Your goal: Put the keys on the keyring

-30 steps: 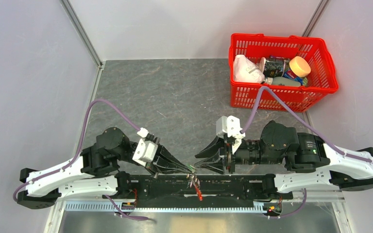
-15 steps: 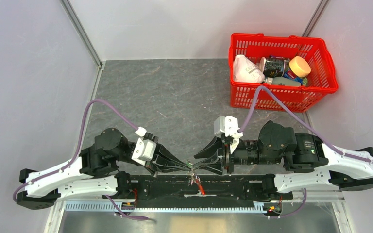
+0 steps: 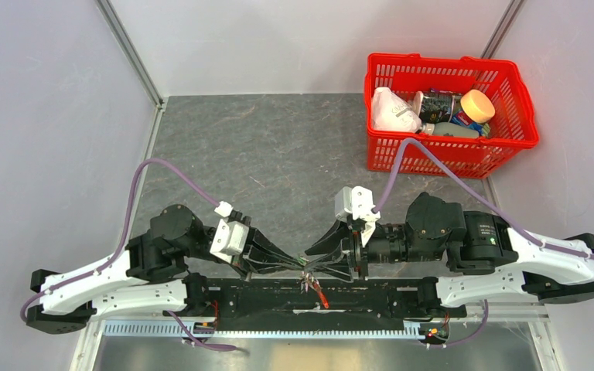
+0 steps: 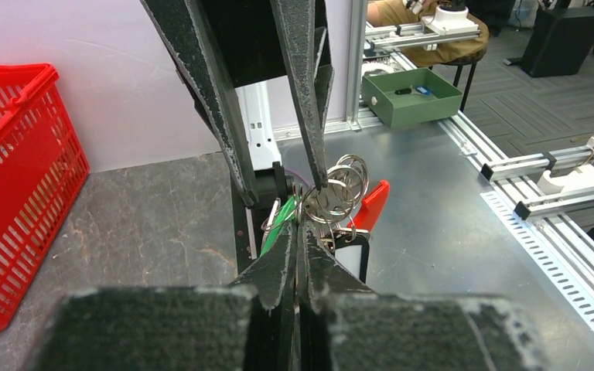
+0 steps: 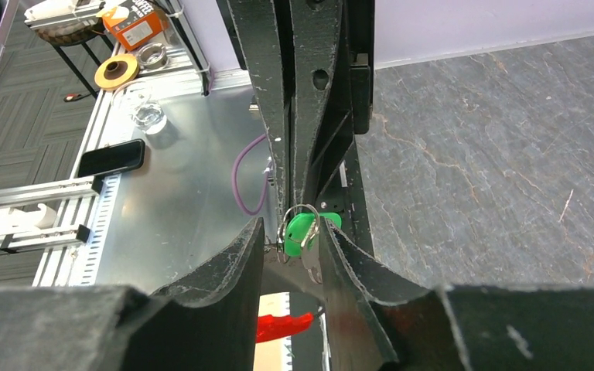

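At the near edge of the table, just above the black base rail (image 3: 263,297), the two arms meet tip to tip. The left gripper (image 3: 298,268) is clamped tight on a bunch of small silvery metal keys (image 4: 331,202), its two fingers pressed together and a few split rings fanned just beyond them. The right gripper (image 3: 317,270) faces it with its jaws apart, one on each side of a green plastic tag (image 5: 302,230), and no firm pinch shows there. The keyring (image 4: 371,205), a thin loop with a bright red part, hangs in the same cluster. Its red section lies just beside the keys, near a black tag with a white face (image 4: 348,259).

The job looks to be in its middle. Keys and keyring are gathered between the arms, apparently with one key being worked at the loop. The rings overlap, so how many keys are truly threaded cannot be told. No loose key shows on the tabletop, so probably only this threading is left.

The tabletop (image 3: 278,154) is dark grey with a slate-like pattern and is edged by a silvery metal apron (image 3: 317,352). Pale lilac walls (image 3: 46,116) enclose it. A red plastic basket (image 3: 448,158) of oddments sits in the far right corner. The wrist views look past the rig into a workshop with a green tray (image 4: 410,93), a black phone (image 5: 108,158) and a roll of tape (image 5: 117,71).
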Robot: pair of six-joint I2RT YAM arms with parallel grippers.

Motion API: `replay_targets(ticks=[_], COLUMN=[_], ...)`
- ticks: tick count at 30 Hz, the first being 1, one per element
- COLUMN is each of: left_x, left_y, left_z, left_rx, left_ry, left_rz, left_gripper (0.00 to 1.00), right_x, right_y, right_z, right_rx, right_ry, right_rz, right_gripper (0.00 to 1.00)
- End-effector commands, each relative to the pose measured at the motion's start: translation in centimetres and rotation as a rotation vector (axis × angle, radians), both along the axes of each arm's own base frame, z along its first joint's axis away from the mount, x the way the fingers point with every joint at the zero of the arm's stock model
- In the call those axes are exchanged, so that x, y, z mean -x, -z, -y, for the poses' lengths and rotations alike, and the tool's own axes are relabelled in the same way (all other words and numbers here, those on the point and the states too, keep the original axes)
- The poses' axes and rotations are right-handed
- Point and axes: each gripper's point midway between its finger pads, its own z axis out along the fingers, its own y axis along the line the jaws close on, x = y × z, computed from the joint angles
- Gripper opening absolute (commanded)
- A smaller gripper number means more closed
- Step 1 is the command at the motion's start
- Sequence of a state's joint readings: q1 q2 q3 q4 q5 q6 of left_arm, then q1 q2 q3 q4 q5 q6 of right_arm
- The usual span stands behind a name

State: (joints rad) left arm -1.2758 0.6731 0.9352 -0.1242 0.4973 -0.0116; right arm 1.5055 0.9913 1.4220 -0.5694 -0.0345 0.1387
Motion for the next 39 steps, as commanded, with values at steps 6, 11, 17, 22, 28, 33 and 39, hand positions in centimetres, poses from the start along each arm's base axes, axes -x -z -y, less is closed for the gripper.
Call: replay_targets(ticks=[6, 11, 17, 22, 28, 33, 39], left_x=[-0.4, -0.6, -0.5, -0.3, -0.1, 0.1, 0.2], left_y=[-2.5, -2.7, -2.8, -3.0, -3.2, -3.2, -3.1], left_z=[-0.6, -0.9, -1.0, -1.2, -1.5, -1.5, -1.4], left_rx=[0.097, 0.11, 0.117, 0.126, 0.133, 0.134, 0.13], left_ry=[-0.038, -0.053, -0.052, -0.045, -0.035, -0.022, -0.019], left_rz=[0.003, 0.005, 0.003, 0.003, 0.003, 0.001, 0.001], left_gripper=[0.02, 0.02, 0.02, 0.02, 0.02, 0.02, 0.02], right_x=[0.5, 0.4, 0.3, 0.1, -0.3, -0.6, -0.5], right_y=[-1.8, -1.3, -1.2, -1.2, -1.2, -1.7, -3.0], right_z=[0.0, -0.1, -0.2, -0.2, -0.2, 0.0, 0.6], right_rx=[-0.045, -0.027, -0.025, -0.025, -0.022, -0.041, -0.088], right_ry=[-0.029, -0.023, -0.018, -0.008, 0.011, 0.027, 0.023], right_rz=[-0.002, 0.004, 0.006, 0.011, 0.019, 0.025, 0.027], right_gripper=[0.38, 0.36, 0.32, 0.28, 0.25, 0.34, 0.38])
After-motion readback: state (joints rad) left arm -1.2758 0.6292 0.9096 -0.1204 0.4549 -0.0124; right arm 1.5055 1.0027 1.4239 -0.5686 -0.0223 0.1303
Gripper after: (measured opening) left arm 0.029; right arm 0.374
